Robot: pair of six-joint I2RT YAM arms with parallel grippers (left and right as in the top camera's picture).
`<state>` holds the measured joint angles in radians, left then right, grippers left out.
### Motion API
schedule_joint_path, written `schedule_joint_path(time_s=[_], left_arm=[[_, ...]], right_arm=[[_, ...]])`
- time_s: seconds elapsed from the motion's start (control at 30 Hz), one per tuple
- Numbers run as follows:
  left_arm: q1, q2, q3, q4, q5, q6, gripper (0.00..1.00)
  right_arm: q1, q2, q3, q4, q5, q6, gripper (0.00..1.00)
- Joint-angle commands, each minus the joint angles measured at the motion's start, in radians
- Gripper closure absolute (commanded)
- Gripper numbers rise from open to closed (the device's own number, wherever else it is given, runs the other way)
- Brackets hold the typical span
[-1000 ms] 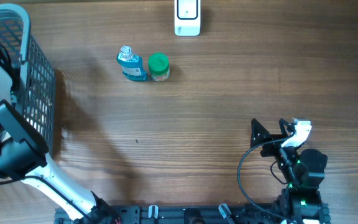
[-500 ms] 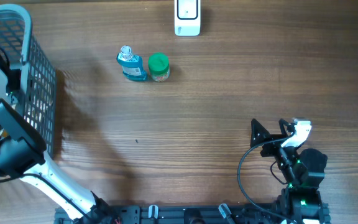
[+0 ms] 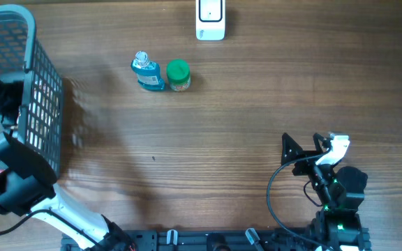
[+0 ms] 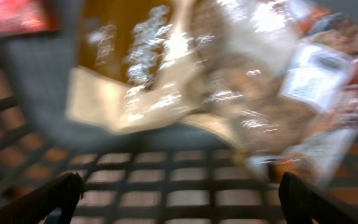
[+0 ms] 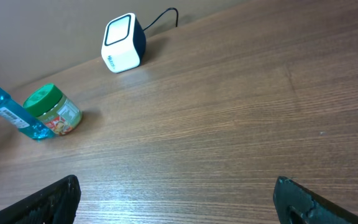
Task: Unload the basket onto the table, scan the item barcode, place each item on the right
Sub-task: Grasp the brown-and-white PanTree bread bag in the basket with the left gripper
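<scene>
My left gripper (image 4: pixel 180 186) hangs inside the basket (image 3: pixel 44 104) at the 9 o'clock edge of the table (image 3: pixel 257 104). Its jaws are spread wide with nothing between them, above a blurred heap of shiny packets (image 4: pixel 229 93). My right gripper (image 5: pixel 176 183) is released too and sits empty at 5 o'clock. The scanner (image 3: pixel 210 21) stands at 12 o'clock. Near 11 o'clock the bottle (image 3: pixel 147 72) and jar (image 3: pixel 179 75) sit side by side, with the bottle on the 9 o'clock side.
</scene>
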<state>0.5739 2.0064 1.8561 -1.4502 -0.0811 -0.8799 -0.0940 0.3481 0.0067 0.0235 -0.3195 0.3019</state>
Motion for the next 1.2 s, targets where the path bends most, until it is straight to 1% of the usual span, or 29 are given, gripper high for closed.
schedule_joint_path(time_s=[0.0, 0.07, 0.17, 0.27, 0.33, 0.4, 0.47, 0.53, 0.63, 0.7, 0.73, 0.77, 0.83, 0.97, 1.17], left_arm=[[-0.004, -0.028, 0.008, -0.056, -0.150, 0.008, 0.00], [-0.005, -0.028, 0.008, -0.055, -0.160, 0.009, 0.00], [-0.005, -0.028, -0.015, -0.006, -0.164, 0.009, 0.00], [-0.005, -0.053, -0.138, 0.071, -0.180, 0.005, 0.00], [-0.002, -0.127, -0.228, 0.123, -0.195, 0.006, 0.00], [0.008, -0.286, -0.298, 0.170, -0.200, 0.010, 0.00], [0.025, -0.462, -0.364, 0.267, -0.201, 0.010, 0.00], [0.057, -0.547, -0.433, 0.339, -0.201, 0.010, 0.00], [0.117, -0.554, -0.577, 0.409, -0.195, 0.009, 0.00], [0.179, -0.554, -0.712, 0.515, -0.135, 0.017, 0.00], [0.221, -0.554, -0.773, 0.586, -0.077, 0.049, 0.00], [0.244, -0.554, -0.797, 0.616, -0.057, 0.066, 0.00], [0.264, -0.553, -0.798, 0.646, -0.063, 0.092, 0.00], [0.264, -0.520, -0.798, 0.695, -0.069, 0.092, 0.00], [0.263, -0.367, -0.798, 0.744, -0.057, 0.092, 0.00]], right_arm=[[0.002, 0.002, -0.002, 0.003, 0.005, -0.003, 0.00], [0.002, 0.002, -0.002, 0.005, 0.005, -0.003, 0.00], [0.002, 0.002, -0.002, 0.005, 0.005, -0.003, 0.00], [0.002, 0.002, -0.002, 0.003, 0.005, -0.003, 0.00], [0.002, 0.002, -0.002, 0.003, 0.005, -0.003, 0.00], [0.002, 0.002, -0.002, 0.002, 0.005, -0.003, 0.00], [0.002, 0.002, -0.002, 0.003, 0.005, -0.003, 0.00], [0.002, 0.002, -0.002, 0.003, 0.005, -0.003, 0.00], [0.002, 0.002, -0.002, 0.003, -0.002, -0.003, 0.00], [0.002, 0.002, -0.002, 0.004, -0.040, -0.003, 0.00], [0.002, 0.002, -0.002, 0.005, -0.056, -0.003, 0.00], [0.002, 0.002, -0.002, 0.005, -0.059, -0.003, 0.00], [0.002, 0.002, -0.002, 0.005, -0.059, -0.003, 0.00], [0.002, 0.002, -0.002, 0.005, -0.068, -0.003, 0.00], [0.002, 0.002, -0.002, 0.005, -0.071, -0.003, 0.00]])
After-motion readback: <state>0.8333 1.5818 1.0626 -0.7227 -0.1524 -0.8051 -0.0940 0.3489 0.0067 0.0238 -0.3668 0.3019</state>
